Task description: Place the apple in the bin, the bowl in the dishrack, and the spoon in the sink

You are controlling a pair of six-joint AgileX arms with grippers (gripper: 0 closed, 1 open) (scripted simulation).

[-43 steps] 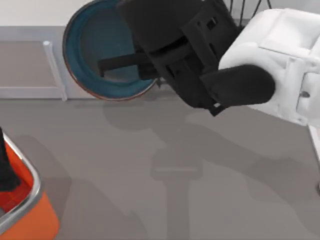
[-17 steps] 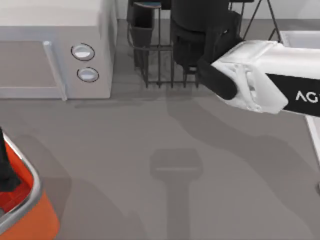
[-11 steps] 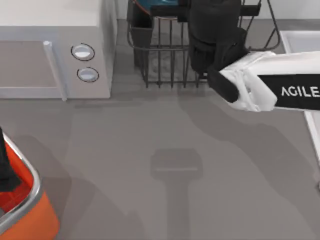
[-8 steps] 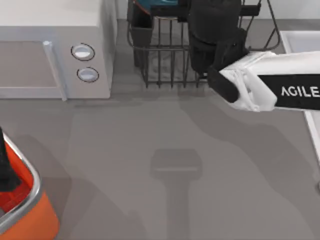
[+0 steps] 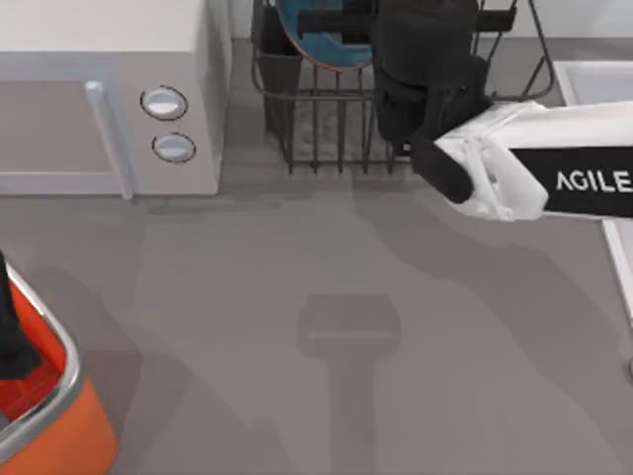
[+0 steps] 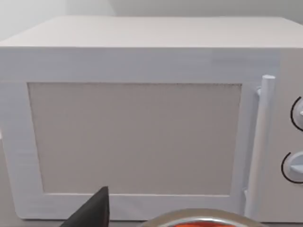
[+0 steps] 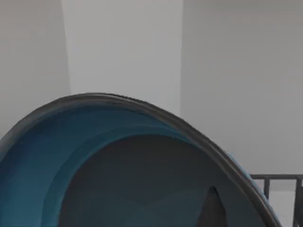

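I am hovering my right gripper over the rack, top centre, with the bowl leftward on edge; grip state unclear

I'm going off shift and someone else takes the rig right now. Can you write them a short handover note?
Right end effector: over the dishrack at the table's far edge, at the bowl, which sits tilted among the rack bars. Whether it has let go cannot be told.
Left arm: parked at the bin, near left corner, facing the microwave.
Bowl: in the rack, or nearly.
Apple: not confirmed in the bin.
Spoon: still to go into the sink, far right.
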